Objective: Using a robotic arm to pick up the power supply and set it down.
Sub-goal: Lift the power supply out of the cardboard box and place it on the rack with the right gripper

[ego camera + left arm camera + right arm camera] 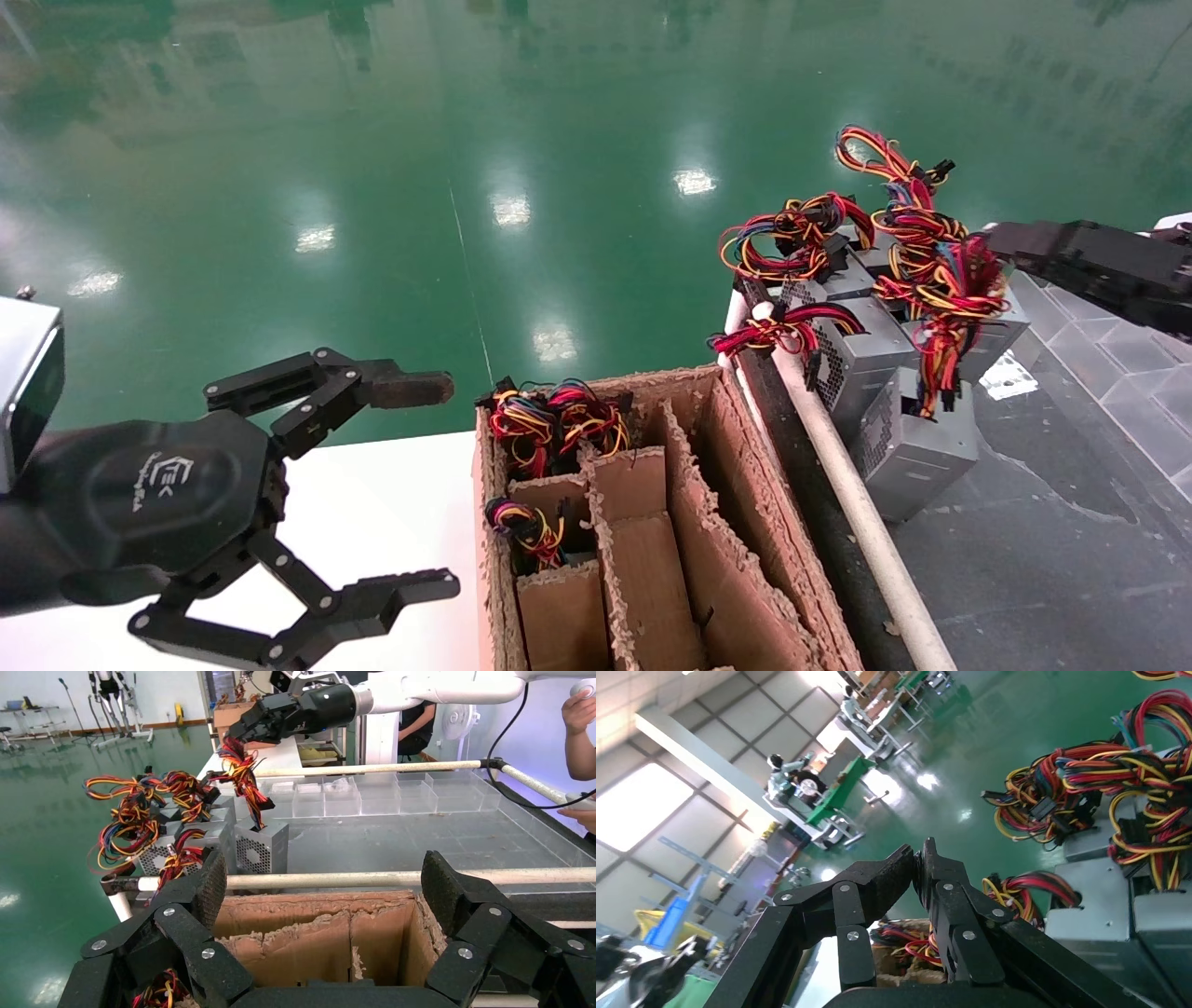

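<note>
Several grey power supplies with red, yellow and black wires stand huddled on the dark table at the right. The nearest power supply [917, 447] [261, 846] shows a mesh face, and its wire bunch [954, 289] rises toward my right gripper [995, 239] [242, 731] [918, 862]. That gripper is shut, its tips pinching the bunch; I see it held between them in the left wrist view. My left gripper [433, 485] [327, 888] hangs open beside the cardboard box [708, 522] [316, 938], holding nothing.
The cardboard box has ragged dividers, and wire bundles [554, 419] fill its far-left compartments. A white pipe rail [838, 466] [365, 879] separates it from the dark table. Clear plastic trays [365, 797] line the table's back. A person's hands [580, 713] show at far right.
</note>
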`<state>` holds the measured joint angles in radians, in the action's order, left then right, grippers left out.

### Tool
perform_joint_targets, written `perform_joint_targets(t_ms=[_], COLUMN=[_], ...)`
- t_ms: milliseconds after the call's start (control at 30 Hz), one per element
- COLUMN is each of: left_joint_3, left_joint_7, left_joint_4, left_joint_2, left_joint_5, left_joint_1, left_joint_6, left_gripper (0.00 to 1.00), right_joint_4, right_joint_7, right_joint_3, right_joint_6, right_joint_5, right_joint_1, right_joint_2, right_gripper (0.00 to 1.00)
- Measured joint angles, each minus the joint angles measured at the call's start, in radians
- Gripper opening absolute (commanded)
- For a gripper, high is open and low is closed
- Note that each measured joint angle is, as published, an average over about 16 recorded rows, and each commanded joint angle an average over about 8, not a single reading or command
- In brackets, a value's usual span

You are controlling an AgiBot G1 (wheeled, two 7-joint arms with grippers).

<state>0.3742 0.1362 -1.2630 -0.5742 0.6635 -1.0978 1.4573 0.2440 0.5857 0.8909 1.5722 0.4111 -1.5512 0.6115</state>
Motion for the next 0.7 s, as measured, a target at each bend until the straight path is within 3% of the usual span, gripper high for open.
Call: perform_joint_targets(t_ms=[367, 633, 700], left_joint_3=[0.0, 0.0, 0.0], left_joint_7=[0.0, 0.0, 0.0], left_joint_4=[0.0, 0.0, 0.0], left_joint_2=[0.0, 0.0, 0.0], left_joint_5=[0.0, 0.0, 0.0], left_joint_1=[0.0, 0.0, 0.0], left_joint_6=[0.0, 0.0, 0.0], left_gripper=[1.0, 1.0, 1.0], right_joint_4=[-0.096, -0.132, -0.138], right_joint_7=[-0.044, -0.07, -0.076], right_joint_3=[0.045, 0.068, 0.073], right_joint_6=[-0.004, -0.003, -0.003], right_joint_5=[0.072, 0.106, 0.113], right_joint_1=[-0.084, -0.119, -0.126], right_joint_2=[0.086, 0.106, 0.107], right_gripper=[0.02, 1.0, 1.0])
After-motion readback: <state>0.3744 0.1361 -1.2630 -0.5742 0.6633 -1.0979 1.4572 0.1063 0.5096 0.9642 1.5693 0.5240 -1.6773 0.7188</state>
